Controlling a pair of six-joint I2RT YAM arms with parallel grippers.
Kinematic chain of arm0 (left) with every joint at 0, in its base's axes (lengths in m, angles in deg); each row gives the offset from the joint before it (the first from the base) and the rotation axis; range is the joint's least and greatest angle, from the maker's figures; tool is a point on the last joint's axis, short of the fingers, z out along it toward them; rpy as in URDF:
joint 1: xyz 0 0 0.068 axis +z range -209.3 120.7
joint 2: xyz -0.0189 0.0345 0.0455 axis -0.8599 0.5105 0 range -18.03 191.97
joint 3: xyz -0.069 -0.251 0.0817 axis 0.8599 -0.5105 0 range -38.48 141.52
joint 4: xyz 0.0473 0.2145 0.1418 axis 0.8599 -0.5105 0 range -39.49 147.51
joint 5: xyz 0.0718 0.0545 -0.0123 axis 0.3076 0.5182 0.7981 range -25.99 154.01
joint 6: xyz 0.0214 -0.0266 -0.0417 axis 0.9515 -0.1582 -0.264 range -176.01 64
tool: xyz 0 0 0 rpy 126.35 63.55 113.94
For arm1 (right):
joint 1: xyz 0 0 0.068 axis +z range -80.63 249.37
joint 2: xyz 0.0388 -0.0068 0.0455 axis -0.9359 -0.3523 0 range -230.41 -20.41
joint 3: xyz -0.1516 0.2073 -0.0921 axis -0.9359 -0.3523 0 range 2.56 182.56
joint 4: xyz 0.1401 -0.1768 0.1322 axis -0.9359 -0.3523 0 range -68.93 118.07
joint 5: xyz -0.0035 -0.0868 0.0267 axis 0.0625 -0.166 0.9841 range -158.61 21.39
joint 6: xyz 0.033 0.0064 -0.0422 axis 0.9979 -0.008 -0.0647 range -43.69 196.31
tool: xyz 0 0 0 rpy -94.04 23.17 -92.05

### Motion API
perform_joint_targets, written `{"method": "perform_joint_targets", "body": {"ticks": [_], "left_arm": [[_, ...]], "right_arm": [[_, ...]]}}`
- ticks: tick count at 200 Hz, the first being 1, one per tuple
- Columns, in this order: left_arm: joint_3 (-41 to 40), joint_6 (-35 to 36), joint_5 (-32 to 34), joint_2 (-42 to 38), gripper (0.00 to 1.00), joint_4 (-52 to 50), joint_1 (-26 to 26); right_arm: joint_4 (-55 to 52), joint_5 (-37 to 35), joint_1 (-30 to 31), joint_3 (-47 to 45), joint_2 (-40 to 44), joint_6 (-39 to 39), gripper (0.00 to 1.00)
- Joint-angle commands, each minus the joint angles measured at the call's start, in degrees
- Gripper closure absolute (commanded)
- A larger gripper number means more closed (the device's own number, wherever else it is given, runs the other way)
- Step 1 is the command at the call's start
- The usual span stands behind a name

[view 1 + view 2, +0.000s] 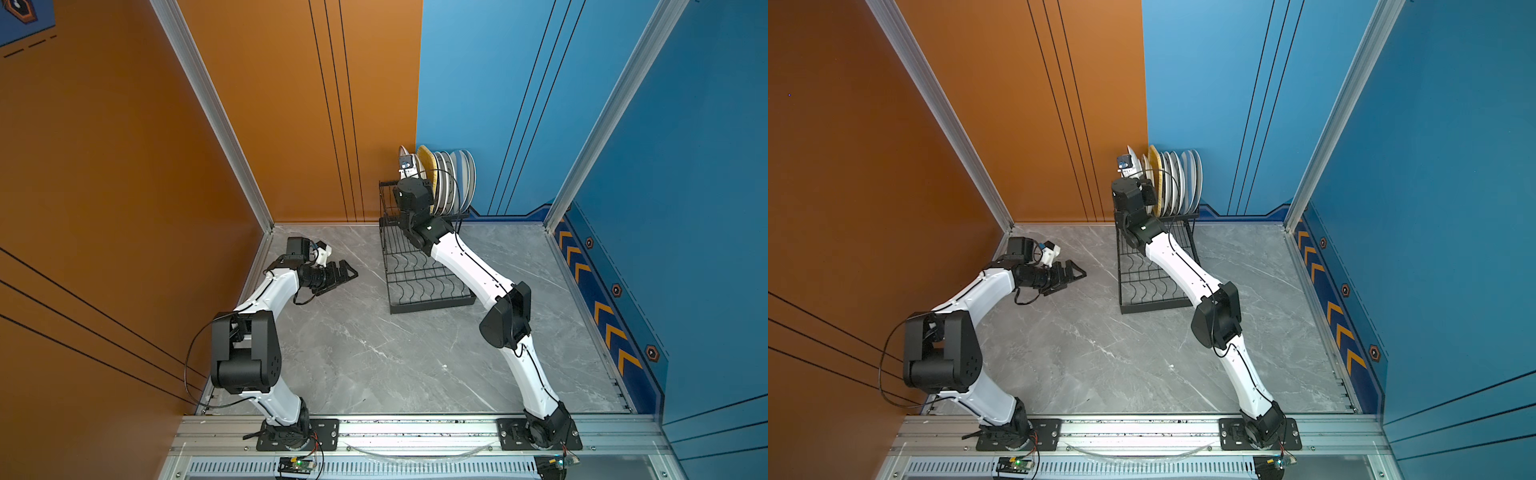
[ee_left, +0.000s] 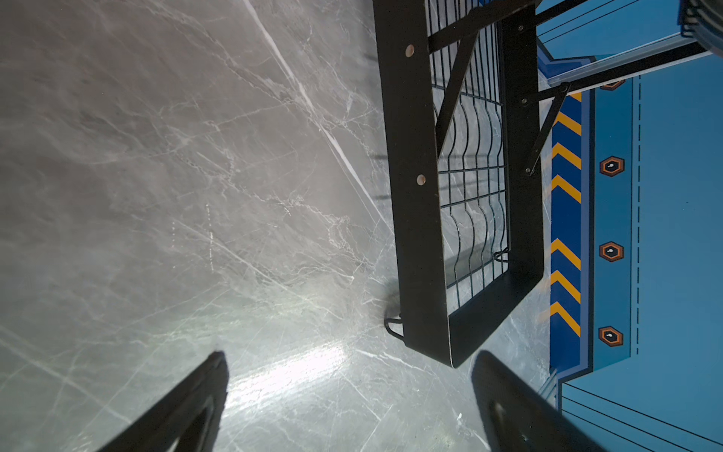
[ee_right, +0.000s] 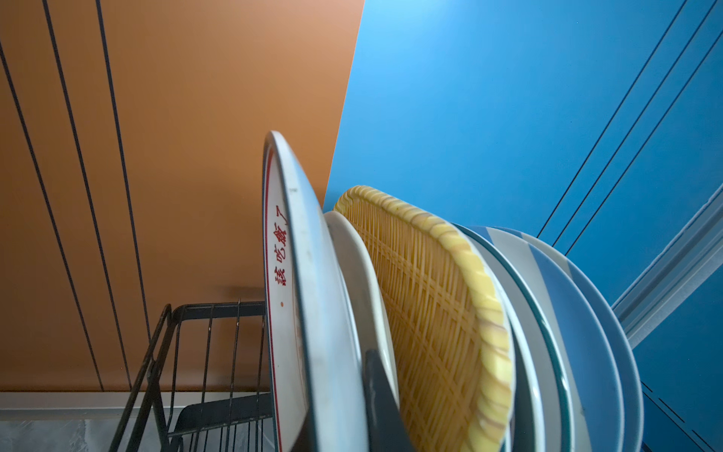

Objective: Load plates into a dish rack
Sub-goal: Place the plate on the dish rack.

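**While One Claw Idles, Its Partner Grips a Plate at the Rack**

Where the orange wall meets the blue one, at upper centre in both top views, the dish rack [image 1: 432, 306] stands on the grey marble table [image 1: 374, 353]. Its raised rear tier holds the plates [image 1: 451, 183] on edge, packed face to face in a row.

From left to right in a top view, the row begins with a red-lettered plate [image 1: 1130, 154]. A plain white one follows, then the yellow woven tray [image 1: 426, 166]. White rims come next, and the blue-and-white striped plates [image 1: 467, 174] sit at the right end. A wire basket [image 1: 388, 203] forms the tier's left end.

The red-lettered plate rises higher than its neighbours and tips left – away from them. Its lower edge is hidden, so whether it sits in a slot cannot be told.

The right gripper [image 3: 340, 391] is clamped nearly closed on this plate. In the right wrist view, one dark finger [image 3: 377, 391] is wedged between it and the white plate behind. The other finger just shows at the bottom edge, on the lettered side. The right arm [image 1: 465, 266] crosses over the rack's lower tier of wavy wires.

At left of centre, the left gripper [image 1: 348, 272] hangs low over the table – well apart from the rack. Its jaws are spread wide, with nothing between them.
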Motion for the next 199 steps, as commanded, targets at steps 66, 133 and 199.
{"method": "perform_joint_targets", "body": {"ticks": [66, 133, 199], "left_arm": [[-1.95, -0.59, -0.05, -3.45, 0.02, 0.73, 0.63], [-1.92, -0.64, -0.11, -3.58, 0.02, 0.76, 0.94], [-2.26, -0.68, -0.29, -3.95, 0.02, 0.73, 1.34]], "right_arm": [[0.64, -2.0, -1.61, 1.58, -1.42, 4.27, 1.0], [-0.09, -3.55, -2.18, 1.58, -3.01, 5.24, 1.0], [3.35, -5.32, -1.6, 1.61, -1.72, 3.01, 1.0]]}}
